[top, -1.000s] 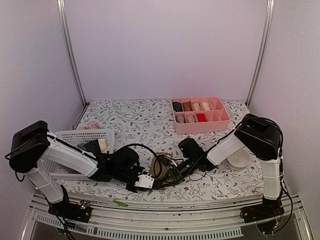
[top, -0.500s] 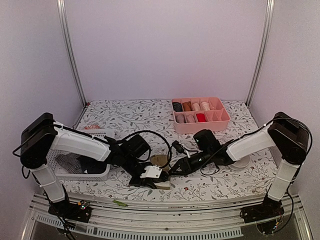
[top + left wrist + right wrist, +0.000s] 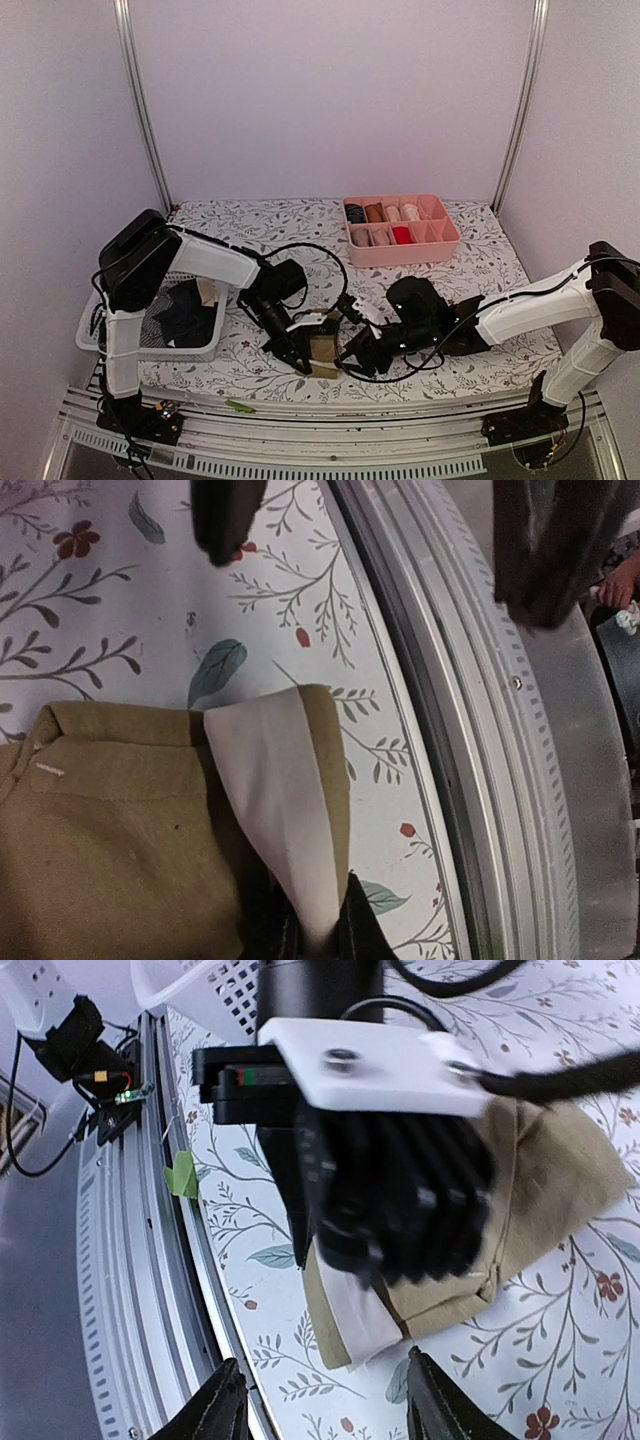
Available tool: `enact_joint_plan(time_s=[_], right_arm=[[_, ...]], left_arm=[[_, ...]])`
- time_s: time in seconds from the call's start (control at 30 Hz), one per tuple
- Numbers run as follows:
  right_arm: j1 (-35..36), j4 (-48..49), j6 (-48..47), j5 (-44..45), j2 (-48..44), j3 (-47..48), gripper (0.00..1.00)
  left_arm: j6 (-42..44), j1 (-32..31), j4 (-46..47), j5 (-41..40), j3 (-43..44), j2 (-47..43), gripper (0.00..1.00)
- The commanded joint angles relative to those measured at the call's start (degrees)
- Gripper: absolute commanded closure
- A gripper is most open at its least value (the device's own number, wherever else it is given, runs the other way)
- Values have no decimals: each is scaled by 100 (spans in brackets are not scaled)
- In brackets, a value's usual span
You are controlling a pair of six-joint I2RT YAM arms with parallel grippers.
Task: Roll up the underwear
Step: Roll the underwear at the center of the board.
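Left gripper [image 3: 318, 932] is pinched tight on a pale folded corner of the olive-tan underwear [image 3: 120, 820], which sits on the floral table [image 3: 90, 600] right by the front edge. Right gripper [image 3: 325, 1400] hovers just beside it, jaws spread apart

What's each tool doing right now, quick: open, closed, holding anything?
Left tool: closed, pinching a fold of the olive-tan underwear.
Right tool: open, holding nothing.
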Motion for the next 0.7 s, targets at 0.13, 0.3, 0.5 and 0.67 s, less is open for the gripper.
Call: enact_joint_plan(time_s=[0.13, 0.3, 0.5, 0.67], right_arm=[[430, -82, -1497, 516, 1186, 999, 45], [460, -269, -1805, 285, 1733, 1350, 46], [575, -305, -1982, 86, 1914, 1345, 53], [674, -320, -1980, 39, 2045, 1385, 81]], left_arm=[[401, 84, -1143, 10, 193, 773, 97], [395, 111, -1248, 31, 301, 923, 98], [397, 194, -1398, 6, 521, 1147, 98], [403, 246, -1444, 4, 602, 1193, 99]])
